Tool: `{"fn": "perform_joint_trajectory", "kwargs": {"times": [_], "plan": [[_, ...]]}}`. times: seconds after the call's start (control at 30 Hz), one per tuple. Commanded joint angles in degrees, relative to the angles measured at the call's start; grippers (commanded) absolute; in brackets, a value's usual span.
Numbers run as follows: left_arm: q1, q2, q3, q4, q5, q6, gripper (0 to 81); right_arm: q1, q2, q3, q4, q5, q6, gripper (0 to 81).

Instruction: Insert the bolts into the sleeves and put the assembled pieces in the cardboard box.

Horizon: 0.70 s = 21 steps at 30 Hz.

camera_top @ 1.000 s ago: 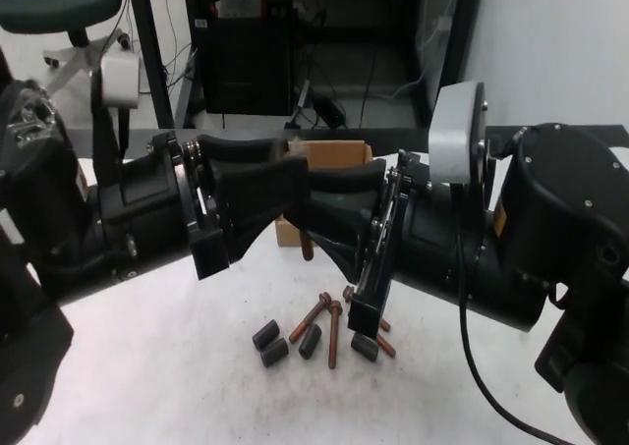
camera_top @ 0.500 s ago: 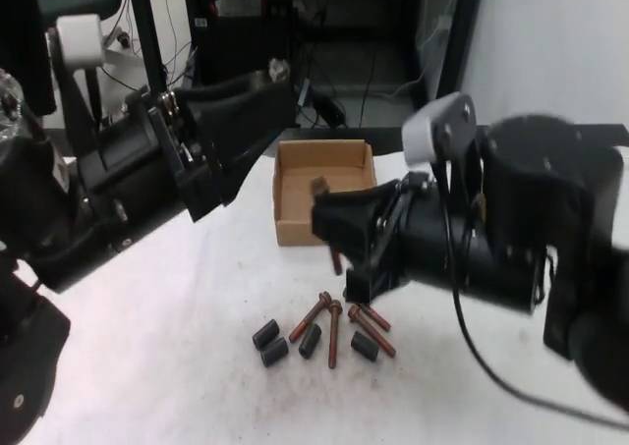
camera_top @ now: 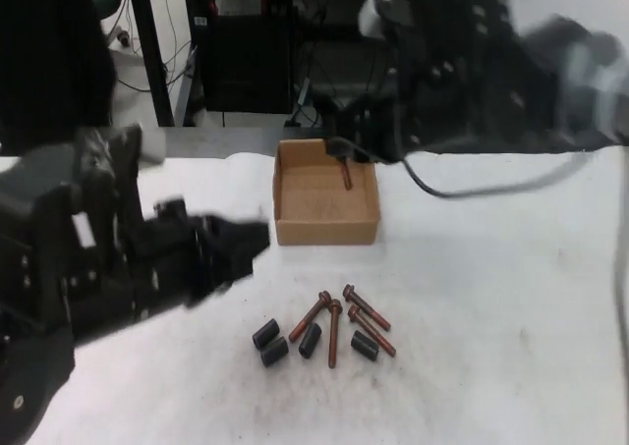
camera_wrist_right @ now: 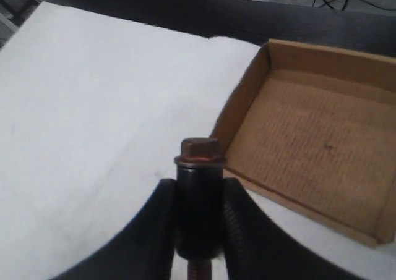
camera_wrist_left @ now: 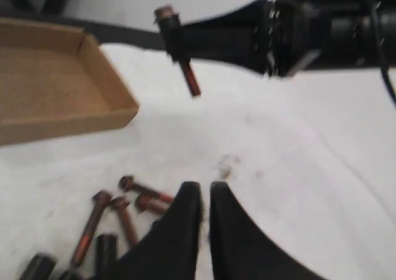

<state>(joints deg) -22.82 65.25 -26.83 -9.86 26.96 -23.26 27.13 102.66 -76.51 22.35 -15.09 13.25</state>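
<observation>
1. one joined piece point(camera_wrist_right: 199, 187) is made: a bolt point(camera_wrist_right: 199, 149) sits pushed down through a sleeve point(camera_wrist_right: 199, 221).
2. the right claw point(camera_wrist_right: 199, 224) is closed on that sleeve, one finger on each side, and holds it upright.
3. the piece is up in the air at the cardboard box point(camera_top: 324, 231), near its far wall. i cannot tell if it is right over the inside. it is not down in the box yet.
4. the box sits near the far edge of the tabletop point(camera_top: 491, 317), about in the middle. the parts of its floor that show have nothing on them, so i think this is the first piece to go in.
5. four loose bolts point(camera_top: 334, 332) and four loose sleeves point(camera_top: 273, 352) lie in a small bunch between the box and the near edge. so i think four more pieces are left to make.
6. the left claw point(camera_wrist_left: 204, 193) is low over the tabletop, just beside that bunch. its fingers are pressed almost together with nothing between them.
7. how the piece looks: the bolt is rusty red-brown with a six-sided head and a little rim under it. the sleeve is a short black tube. the bolt's thin end pokes out below the sleeve.
</observation>
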Motion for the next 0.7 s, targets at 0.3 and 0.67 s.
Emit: {"fn": "perform_joint_trajectory", "kwargs": {"times": [0.3, 0.67], "plan": [[-0.2, -0.2, 0.0, 10.6, -2.9, 4.2, 4.9, -2.4, 20.4, -27.9, 14.2, 2.7, -0.4, 0.8], [-0.2, -0.2, 0.0, 10.6, -2.9, 4.2, 4.9, -3.9, 24.5, -31.3, 14.3, 2.7, -5.7, 26.1]]}}
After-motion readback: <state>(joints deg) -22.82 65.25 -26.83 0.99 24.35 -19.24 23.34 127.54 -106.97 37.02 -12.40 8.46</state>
